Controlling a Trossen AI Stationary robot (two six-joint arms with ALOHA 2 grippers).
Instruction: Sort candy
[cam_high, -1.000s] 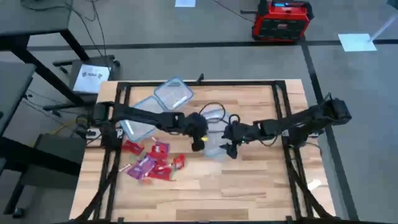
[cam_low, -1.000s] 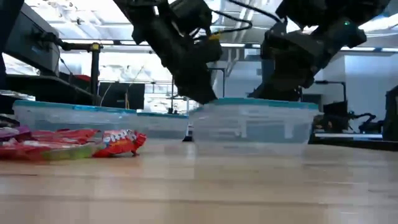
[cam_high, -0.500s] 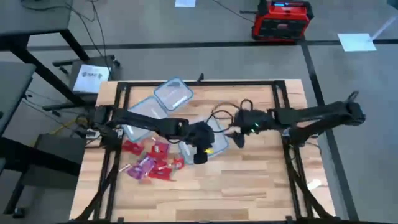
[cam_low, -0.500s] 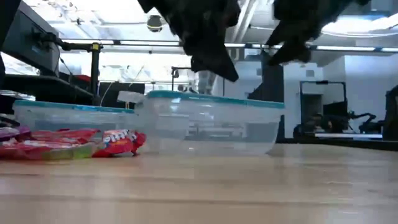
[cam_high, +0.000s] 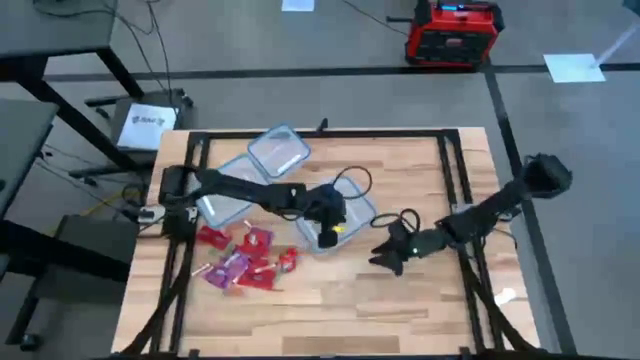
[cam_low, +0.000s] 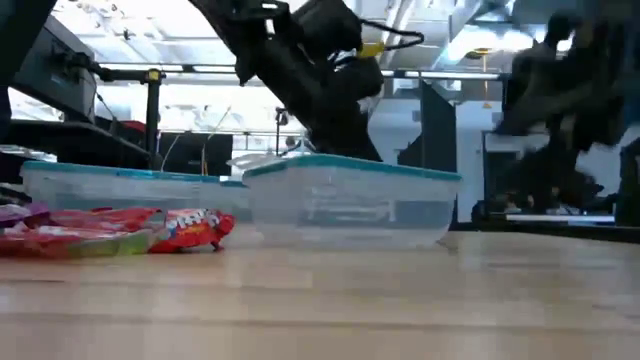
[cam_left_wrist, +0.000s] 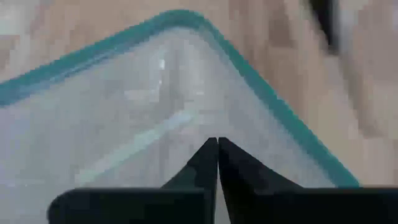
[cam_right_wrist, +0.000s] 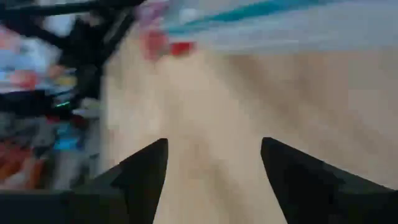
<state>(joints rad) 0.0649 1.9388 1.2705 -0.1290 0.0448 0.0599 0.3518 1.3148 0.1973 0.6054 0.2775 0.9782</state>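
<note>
The candy (cam_high: 245, 262) lies in a loose pile of red, pink and purple wrappers on the wood at the table's left; in the low view the candy (cam_low: 190, 228) is left of a clear tub (cam_low: 350, 205). That teal-rimmed tub (cam_high: 365, 210) stands on its base at the table's middle. My left gripper (cam_high: 330, 228) is shut and is at its top, as the left wrist view shows (cam_left_wrist: 217, 142). My right gripper (cam_high: 388, 258) hangs open over bare wood, right of the tub and nearer the front edge, with nothing between its fingers (cam_right_wrist: 214, 162). My left gripper's shut fingers are at the top of the clear tub, slanting in from the table's left. Their tips point at the tub's floor (cam_left_wrist: 186, 124) close to one inner corner. The tub rests on the table. The tips do not press on the tub's floor.
Two more clear tubs stand at the far left, one (cam_high: 280, 150) near the far edge and one (cam_high: 225, 195) under my left arm. Black frame rails run along the table's sides (cam_high: 470, 260). Bare wood lies along the near edge (cam_high: 330, 310).
My right gripper has drawn away from the tub toward the table's near edge, rolling, its fingers staying open. My left gripper, still shut at the top of the tub, has moved with it: the tub has slid toward the table's left and turned about.
</note>
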